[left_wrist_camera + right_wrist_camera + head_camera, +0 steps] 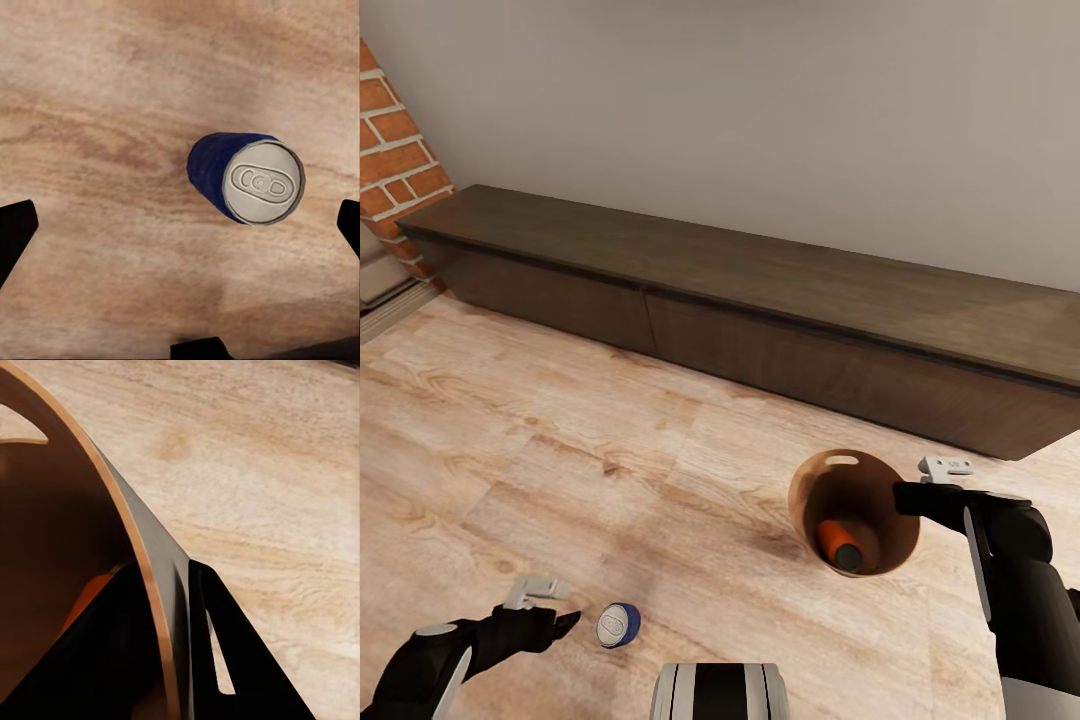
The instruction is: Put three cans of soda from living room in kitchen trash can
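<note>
At the far left of the head view, a red brick column [395,150] is seen beside a long, low, dark wooden cabinet [760,310] that runs along the plain wall. Lower left, the left gripper [565,622] is held low over the light wood-plank floor [560,450], its dark fingers spread apart with nothing between them. Just beside its tips a small blue cylindrical drink can with a grey metal end [619,624] stands on the floor; in the left wrist view the same can [247,178] is seen from above, upright or nearly so, lying between the two spread fingertips but touched by neither.

This can is blue, not orange, so whether it is one of the three to be collected cannot be settled from here. A can of this kind is judged light, thin-walled and smooth, so it could slip or dent under hard pressure; it would best be taken across the middle of its round side, with the fingers on opposite flanks.

Further right, a round brown bucket-like trash can with a coppery rim and a slot handle [855,510] is tilted toward the camera. Inside it one bright-orange soda can [840,543] lies against the wall. At the far right, the right gripper [908,497] is closed on the bin's rim; in the right wrist view one finger [112,660] is seen inside the wall [161,562] and the other outside.
</note>
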Available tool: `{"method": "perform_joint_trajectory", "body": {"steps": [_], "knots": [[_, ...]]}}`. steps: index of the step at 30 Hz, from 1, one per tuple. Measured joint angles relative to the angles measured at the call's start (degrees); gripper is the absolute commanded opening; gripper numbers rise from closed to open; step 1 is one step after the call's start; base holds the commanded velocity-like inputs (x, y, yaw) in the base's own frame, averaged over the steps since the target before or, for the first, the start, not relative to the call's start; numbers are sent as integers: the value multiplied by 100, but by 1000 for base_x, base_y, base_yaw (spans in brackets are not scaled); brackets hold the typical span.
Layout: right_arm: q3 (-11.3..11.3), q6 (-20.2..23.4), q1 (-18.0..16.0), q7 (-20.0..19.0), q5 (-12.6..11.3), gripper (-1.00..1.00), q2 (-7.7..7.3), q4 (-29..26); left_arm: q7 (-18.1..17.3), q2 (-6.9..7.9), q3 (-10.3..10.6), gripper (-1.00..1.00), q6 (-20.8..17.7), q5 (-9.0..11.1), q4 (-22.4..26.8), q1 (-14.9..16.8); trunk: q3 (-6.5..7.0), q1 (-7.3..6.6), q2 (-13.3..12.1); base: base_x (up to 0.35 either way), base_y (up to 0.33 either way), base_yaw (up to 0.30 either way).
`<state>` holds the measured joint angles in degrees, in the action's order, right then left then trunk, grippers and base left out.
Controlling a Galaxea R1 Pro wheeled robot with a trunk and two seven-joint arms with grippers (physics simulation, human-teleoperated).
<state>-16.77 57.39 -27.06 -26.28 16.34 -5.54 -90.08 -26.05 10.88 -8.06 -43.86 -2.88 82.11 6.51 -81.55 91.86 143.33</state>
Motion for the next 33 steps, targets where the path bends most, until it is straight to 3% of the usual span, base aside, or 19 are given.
{"method": "perform_joint_trajectory", "body": {"steps": [5,12,15,21,28,29,33], "knots": [[1,1,0,-9,-35,-100,-46,0,158,-7,-2,100,0,-12,-41,0,0,0,0,0,0,0],[-27,-17,-1,-2,46,-100,-407,0,190,-24,-3,100,33,8,-57,0,0,0,0,0,0,0],[-29,-2,0,-32,-24,-100,-433,0,193,-46,4,100,44,12,-55,0,0,0,0,0,0,0],[-32,-2,0,-375,3,-100,-601,0,197,-271,14,100,50,-21,-49,0,0,0,0,0,0,0],[-55,5,0,-463,-21,-100,-670,0,207,-459,17,100,24,-10,-51,40,0,0,0,0,0,0],[-60,6,0,-466,-26,-100,-693,0,469,-555,16,100,16,23,-172,287,1,0,0,0,0,0],[-64,14,0,-486,-24,-100,-835,0,670,-648,15,100,25,25,-466,582,0,0,0,0,0,0]]}}
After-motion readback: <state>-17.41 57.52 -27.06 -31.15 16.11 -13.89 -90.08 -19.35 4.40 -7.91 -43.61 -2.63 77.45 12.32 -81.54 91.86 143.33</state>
